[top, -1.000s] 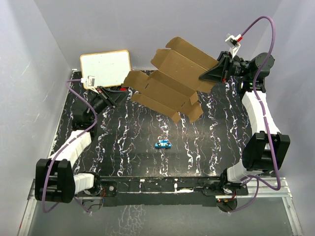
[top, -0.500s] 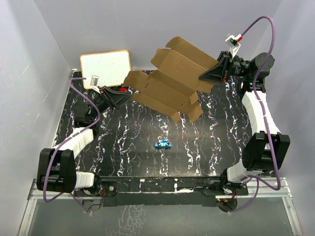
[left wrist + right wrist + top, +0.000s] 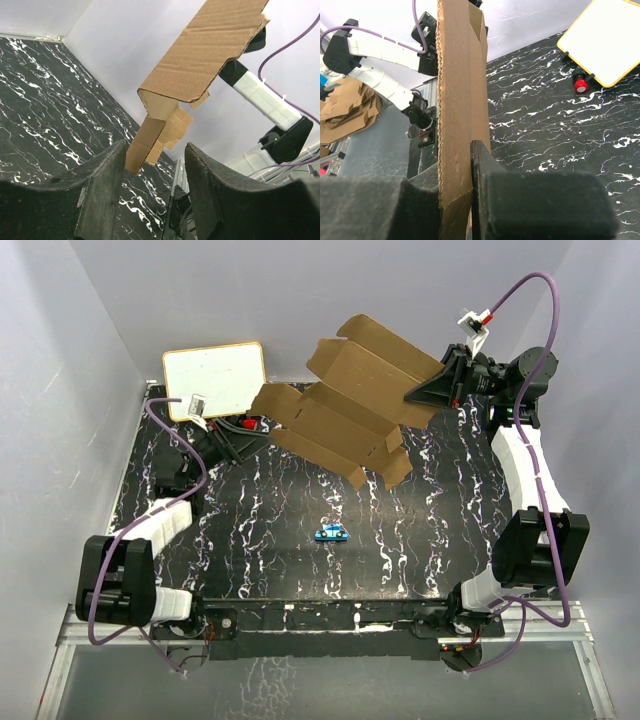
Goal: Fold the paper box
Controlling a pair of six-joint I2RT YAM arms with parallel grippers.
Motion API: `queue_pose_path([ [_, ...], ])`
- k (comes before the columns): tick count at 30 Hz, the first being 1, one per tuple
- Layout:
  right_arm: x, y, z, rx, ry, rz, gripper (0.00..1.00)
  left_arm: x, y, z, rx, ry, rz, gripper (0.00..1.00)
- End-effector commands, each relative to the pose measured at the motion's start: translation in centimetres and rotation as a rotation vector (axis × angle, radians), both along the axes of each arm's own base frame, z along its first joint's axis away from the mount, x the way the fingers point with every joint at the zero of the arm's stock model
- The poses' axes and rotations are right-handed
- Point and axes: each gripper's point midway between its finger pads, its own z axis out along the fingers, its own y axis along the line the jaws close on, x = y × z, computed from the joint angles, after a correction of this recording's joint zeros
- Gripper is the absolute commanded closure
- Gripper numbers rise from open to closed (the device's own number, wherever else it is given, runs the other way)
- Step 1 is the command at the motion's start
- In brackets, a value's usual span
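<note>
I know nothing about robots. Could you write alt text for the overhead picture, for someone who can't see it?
The right gripper holds an unassembled brown paper box in the air above a black marbled table. The left gripper sits open near the sheet's left end, and a white board and a small blue object rest on the table.

no legible text anywhere

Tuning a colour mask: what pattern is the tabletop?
Black tabletop with white marble-like veining; the top external view shows it best.
</note>
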Motion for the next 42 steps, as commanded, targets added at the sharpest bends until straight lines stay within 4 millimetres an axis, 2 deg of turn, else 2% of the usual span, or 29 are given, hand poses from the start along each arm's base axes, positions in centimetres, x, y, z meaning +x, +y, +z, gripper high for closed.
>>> queue_pose_path([
  [1, -0.1, -0.1, 0.9, -0.002, -0.086, -0.016, 0.92, 0.2, 1.7, 2.5, -0.087, -0.013, 0.05, 0.5],
  [5, -0.1, -0.1, 0.9, -0.002, -0.087, -0.016, 0.92, 0.9, 3.0, 2.8, -0.155, 0.023, 0.066, 0.56],
  [10, -0.1, -0.1, 0.9, -0.002, -0.086, -0.016, 0.92, 1.7, 3.0, 1.5, -0.129, 0.062, 0.091, 0.66],
  [14, 0.1, -0.1, 0.9, 0.0, -0.082, -0.02, 0.92, 2.1, 3.0, 0.7, -0.101, 0.075, 0.101, 0.68],
  [19, 0.1, -0.1, 0.9, 0.0, -0.081, -0.019, 0.92, 2.3, 2.2, 0.4, -0.061, 0.071, 0.087, 0.68],
  [20, 0.1, -0.1, 0.9, 0.0, -0.08, -0.02, 0.92, 2.6, 1.9, -0.3, -0.052, 0.093, 0.081, 0.68],
  [25, 0.0, 0.0, 0.9, 0.0, -0.082, -0.017, 0.92, 2.7, 1.1, -1.0, -0.019, 0.112, 0.069, 0.68],
  [34, 0.1, 0.0, 0.8, 0.001, -0.08, -0.018, 0.92, 1.2, 0.6, 0.0, -0.029, 0.056, 0.012, 0.66],
  [42, 0.1, 0.0, 0.8, 0.001, -0.08, -0.017, 0.92, 0.1, -0.6, -0.4, -0.005, 0.047, -0.041, 0.61],
])
